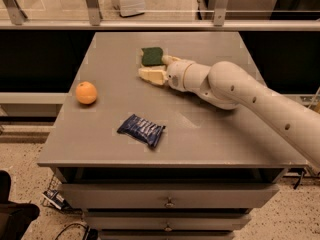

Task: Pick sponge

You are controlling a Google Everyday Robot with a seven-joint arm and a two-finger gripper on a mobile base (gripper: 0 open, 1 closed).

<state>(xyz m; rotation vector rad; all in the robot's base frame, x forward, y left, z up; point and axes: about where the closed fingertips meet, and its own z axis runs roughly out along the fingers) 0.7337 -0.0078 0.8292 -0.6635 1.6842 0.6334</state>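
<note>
The sponge (151,56), dark green on top, lies flat on the far middle of the grey table (210,134). My gripper (157,68) reaches in from the right on the white arm and sits low over the table, right at the sponge's near edge. It is open. One pale finger (150,75) lies just in front of the sponge. The other finger (169,60) shows only as a stub at the sponge's right edge. The gripper holds nothing.
An orange fruit (86,92) sits at the table's left side. A dark blue snack packet (142,129) lies near the front middle. A rail with glass panels (150,25) runs behind the table. Drawers (170,202) are below the top.
</note>
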